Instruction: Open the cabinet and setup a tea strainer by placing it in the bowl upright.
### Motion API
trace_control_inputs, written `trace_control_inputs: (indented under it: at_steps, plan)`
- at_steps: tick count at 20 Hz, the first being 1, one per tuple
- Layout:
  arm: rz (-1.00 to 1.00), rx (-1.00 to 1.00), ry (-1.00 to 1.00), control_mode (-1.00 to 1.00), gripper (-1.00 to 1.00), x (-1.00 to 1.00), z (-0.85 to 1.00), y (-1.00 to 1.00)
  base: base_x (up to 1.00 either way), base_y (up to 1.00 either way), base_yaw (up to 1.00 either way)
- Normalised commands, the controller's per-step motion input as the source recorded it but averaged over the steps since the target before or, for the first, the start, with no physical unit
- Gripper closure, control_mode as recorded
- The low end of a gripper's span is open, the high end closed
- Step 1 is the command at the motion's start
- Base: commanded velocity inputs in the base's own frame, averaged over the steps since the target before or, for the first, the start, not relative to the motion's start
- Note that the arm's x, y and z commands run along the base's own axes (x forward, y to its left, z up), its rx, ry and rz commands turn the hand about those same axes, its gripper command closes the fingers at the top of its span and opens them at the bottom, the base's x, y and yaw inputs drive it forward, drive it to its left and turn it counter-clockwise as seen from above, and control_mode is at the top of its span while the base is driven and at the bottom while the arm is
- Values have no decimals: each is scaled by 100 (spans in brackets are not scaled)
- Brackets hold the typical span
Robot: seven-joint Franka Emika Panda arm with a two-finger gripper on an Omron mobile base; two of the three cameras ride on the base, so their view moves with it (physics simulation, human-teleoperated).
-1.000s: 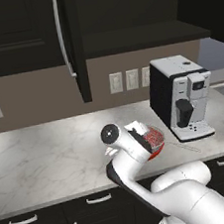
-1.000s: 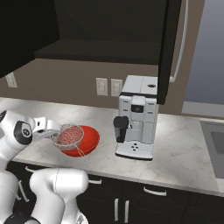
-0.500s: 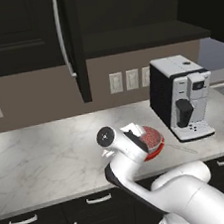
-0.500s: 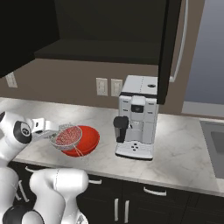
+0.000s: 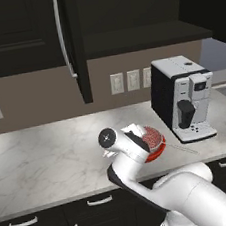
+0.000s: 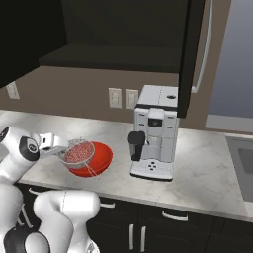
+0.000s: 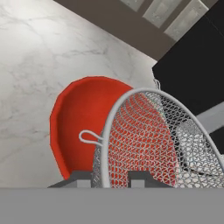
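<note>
With the gripper (image 7: 105, 177) closed on the rim of the tea strainer (image 6: 79, 153), the round mesh head hangs just over the near side of the red bowl (image 6: 99, 157), tilted rather than level. From the hand's own camera the mesh covers much of the bowl's right half, and a small wire loop on the rim points toward the bowl's middle. The thin handle seems to trail off past the bowl toward the counter (image 5: 45, 159), though it is hard to follow.

My worry is the release. If the fingers let go while the head sits this far to one side and this tilted, the strainer could tip over the lip, roll onto its side, or slide out onto the marble. The long handle could also lever it out, or nudge the light bowl along.

Beyond the bowl stands the coffee machine (image 6: 153, 133), near enough that a wide swing might clip it. Above, the cabinet (image 5: 75, 44) already has its doors open.
</note>
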Motion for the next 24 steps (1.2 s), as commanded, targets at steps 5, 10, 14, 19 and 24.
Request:
trace_control_inputs:
  at_steps: [5, 10, 14, 19, 24]
  plan:
    - [0, 0, -2, -100, 100, 27, -21, -15, 0, 0, 0]
    - [0, 0, 0, -100, 100, 31, -24, -7, 0, 0, 0]
    - [0, 0, 0, -100, 100, 28, -21, 0, 0, 0, 0]
    - [0, 0, 0, -100, 100, 21, -19, 0, 0, 0, 0]
    - [0, 0, 0, -100, 100, 17, -15, 0, 0, 0, 0]
